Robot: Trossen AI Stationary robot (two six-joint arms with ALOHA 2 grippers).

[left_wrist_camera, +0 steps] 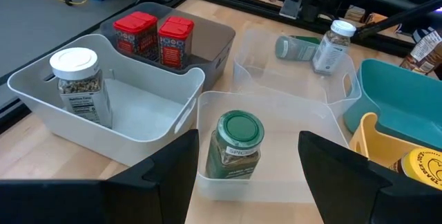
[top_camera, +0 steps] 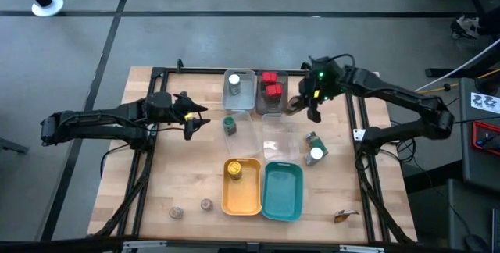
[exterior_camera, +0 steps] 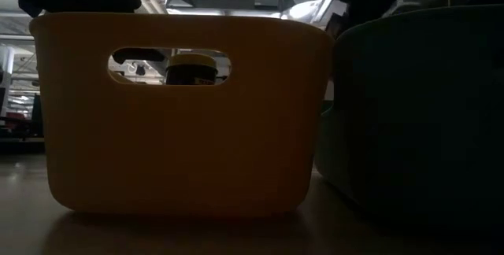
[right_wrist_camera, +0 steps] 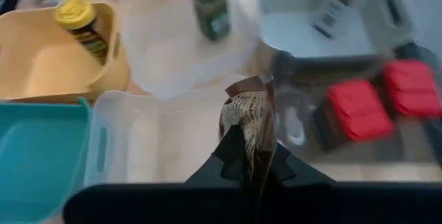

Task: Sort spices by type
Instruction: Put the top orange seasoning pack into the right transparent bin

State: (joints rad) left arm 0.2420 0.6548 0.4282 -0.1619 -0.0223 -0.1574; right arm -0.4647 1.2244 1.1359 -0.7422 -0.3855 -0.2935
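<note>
In the high view my right gripper (top_camera: pixel 299 105) hangs over the near end of the dark grey tray (top_camera: pixel 263 101) with two red tins (top_camera: pixel 271 85), shut on a brown spice packet (right_wrist_camera: pixel 248 124). My left gripper (top_camera: pixel 193 118) hovers open left of the green-lidded jar (left_wrist_camera: pixel 238 144), which stands upright in a clear tray (top_camera: pixel 238 134). A white-lidded jar (top_camera: pixel 233 81) stands in the white tray (left_wrist_camera: pixel 148 124). The yellow jar (exterior_camera: pixel 191 70) sits in the yellow tray (top_camera: pixel 242 194). Right of the trays, a white-lidded jar (top_camera: pixel 316 155) stands beside a green-lidded one (top_camera: pixel 312 140) lying down. My right gripper pinches the brown packet between its two fingers, at the packet's end nearest the wrist (right_wrist_camera: pixel 250 156). The packet is lifted clear and sticks out past the fingertips, its printed label (right_wrist_camera: pixel 243 110) showing over the trays.
A second clear tray (top_camera: pixel 280 140) lies between the green-lidded jar's tray and the loose jars. The teal tray (top_camera: pixel 283 192) sits beside the yellow one. Two small brown jars (top_camera: pixel 176 213) (top_camera: pixel 206 204) and another brown packet (top_camera: pixel 342 217) lie near the table's near edge.
</note>
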